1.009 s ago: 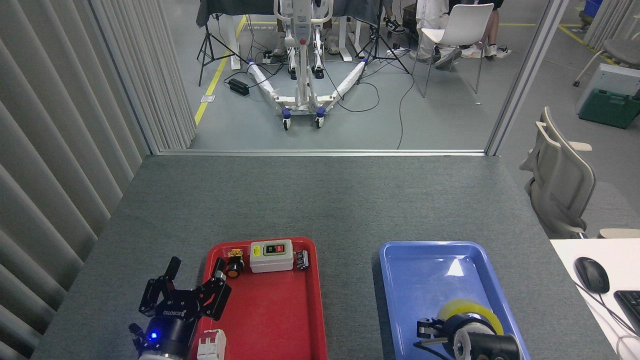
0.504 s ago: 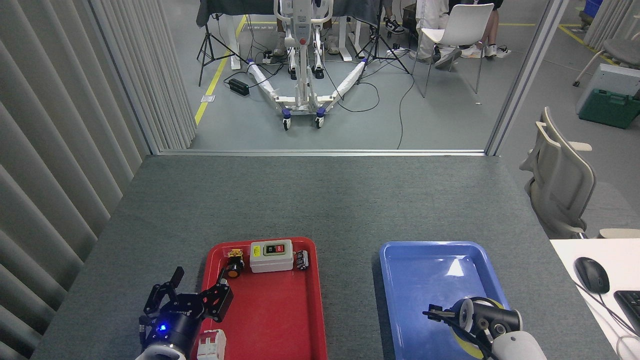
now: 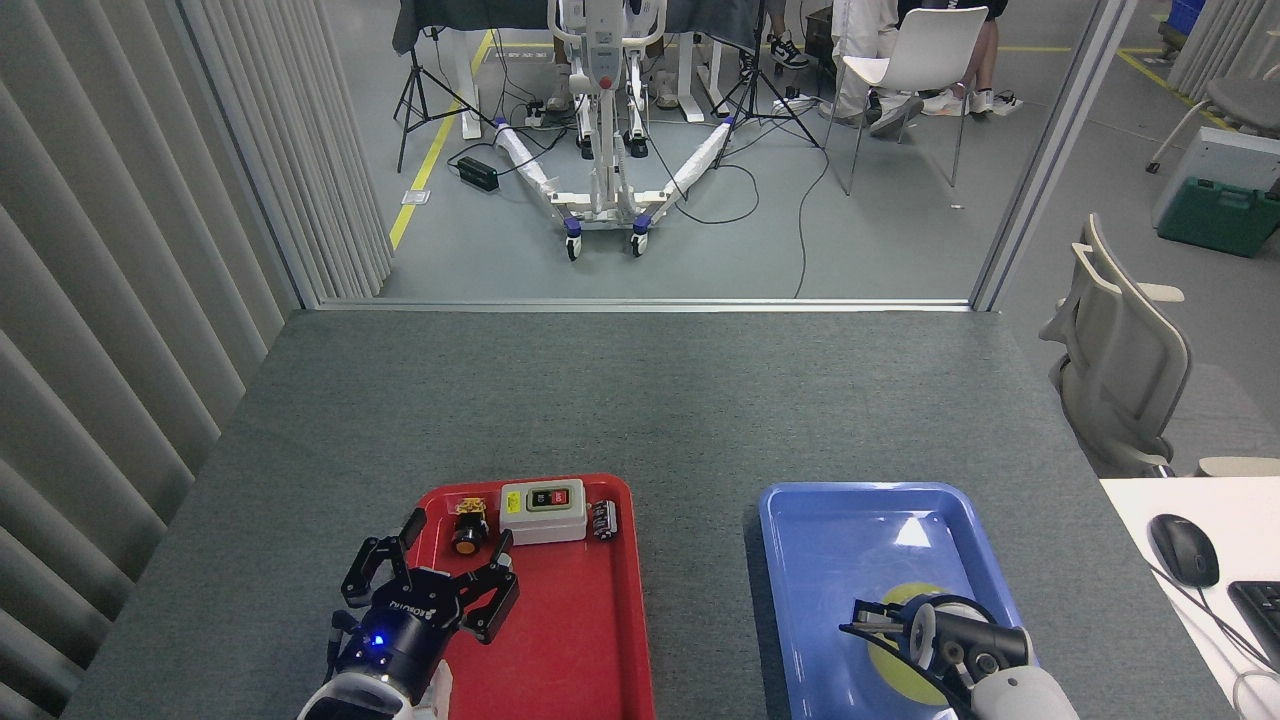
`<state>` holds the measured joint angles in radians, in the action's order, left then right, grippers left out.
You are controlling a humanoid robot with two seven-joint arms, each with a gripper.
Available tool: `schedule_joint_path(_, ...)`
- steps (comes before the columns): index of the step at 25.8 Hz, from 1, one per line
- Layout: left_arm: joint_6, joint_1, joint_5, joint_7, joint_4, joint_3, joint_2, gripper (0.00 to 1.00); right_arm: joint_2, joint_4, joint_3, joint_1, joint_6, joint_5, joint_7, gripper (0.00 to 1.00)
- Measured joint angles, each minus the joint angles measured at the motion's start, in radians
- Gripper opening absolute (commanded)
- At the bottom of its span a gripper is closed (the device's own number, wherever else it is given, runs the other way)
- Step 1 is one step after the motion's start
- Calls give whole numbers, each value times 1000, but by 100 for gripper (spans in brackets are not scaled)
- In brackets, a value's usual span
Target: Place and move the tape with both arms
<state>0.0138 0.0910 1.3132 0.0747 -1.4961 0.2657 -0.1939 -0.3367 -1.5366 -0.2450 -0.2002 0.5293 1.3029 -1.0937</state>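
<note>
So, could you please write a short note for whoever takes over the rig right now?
Left gripper: open and empty, over the left edge of the red tray.
Right gripper: low over the tape; I cannot tell how its jaws stand.
The tape lies flat in the blue tray, near its front.
Done: the tape is in the blue tray.
Left: any further move of the tape; check the right grip first.

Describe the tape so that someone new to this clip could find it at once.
Two trays sit at the table's near edge; take the blue tray on the right, not the red tray. In its near half lies the tape, a flat yellow roll partly hidden under the right gripper. It is the only thing visible in that tray; the small parts all lie in the red one.
</note>
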Motion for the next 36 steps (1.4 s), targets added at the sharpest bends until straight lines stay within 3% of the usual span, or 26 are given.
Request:
schedule_joint_path(3, 3, 3, -3, 5, -3, -6, 8, 100, 1, -21, -2, 21, -6, 2, 167, 100)
schedule_joint_path(10, 3, 5, -10, 8, -31, -70, 17, 100, 22, -74, 10, 158, -27, 75, 863, 100)
schedule_joint_path(13, 3, 3, -11, 9, -32, -101, 14, 100, 46, -79, 14, 212, -49, 102, 1032, 100)
schedule_joint_path(23, 12, -29, -10, 12, 3, -138, 0, 100, 72, -94, 26, 300, -110, 119, 1121, 100)
schedule_joint_path(30, 18, -68, -4, 159, -13, -151, -17, 100, 71, -95, 52, 311, -173, 118, 1137, 100)
schedule_joint_path(36, 7, -71, -7, 184, 34, -179, -19, 100, 74, -95, 96, 327, -266, 115, 1208, 100)
